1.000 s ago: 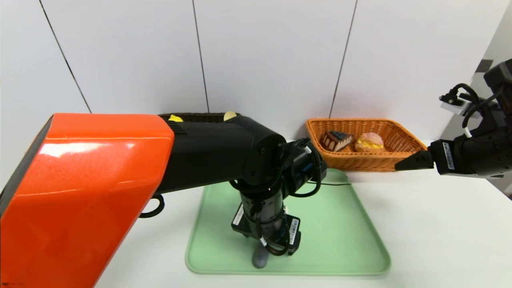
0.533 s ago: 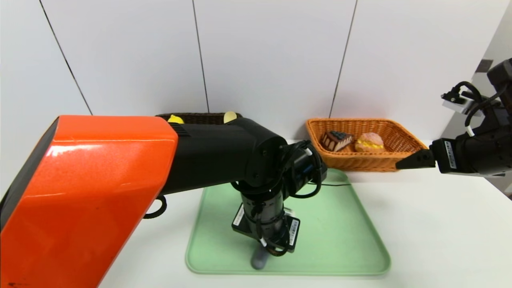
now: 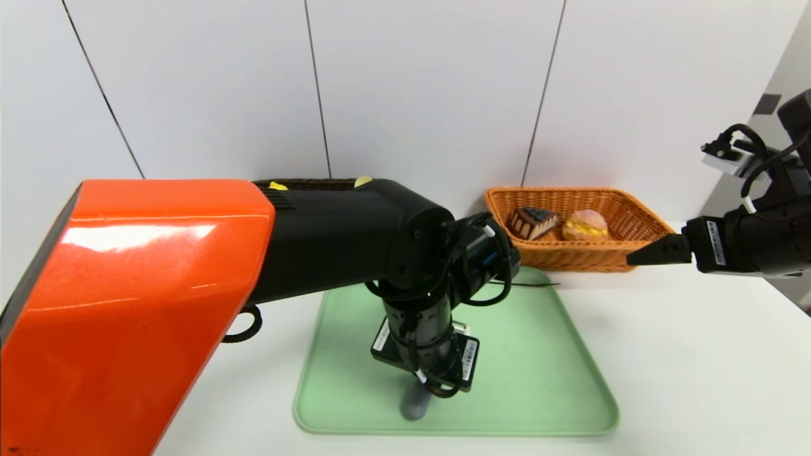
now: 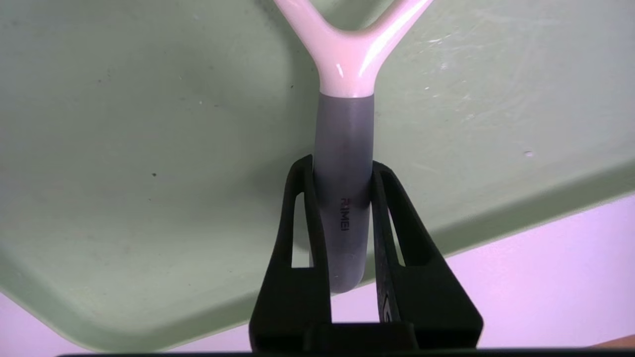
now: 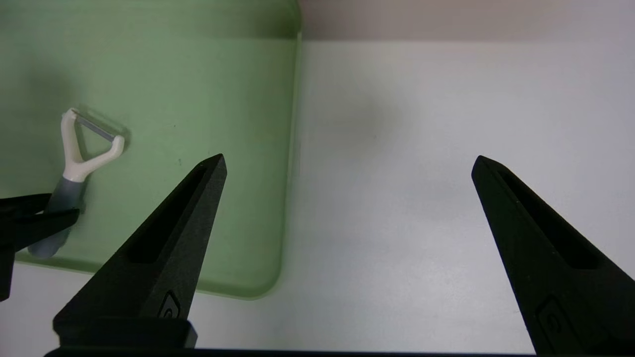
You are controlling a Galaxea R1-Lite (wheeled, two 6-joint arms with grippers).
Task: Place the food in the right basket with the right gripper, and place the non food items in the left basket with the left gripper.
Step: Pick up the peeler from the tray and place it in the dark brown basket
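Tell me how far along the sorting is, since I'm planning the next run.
Cake slice and cream puff already sit in the orange basket. The left gripper grips the peeler over the tray; basketing it remains.

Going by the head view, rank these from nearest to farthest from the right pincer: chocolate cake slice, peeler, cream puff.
1. Cream puff: in the orange basket, nearer its right side.
2. Chocolate cake slice: same basket, left of the puff.
3. Peeler: front of the green tray.
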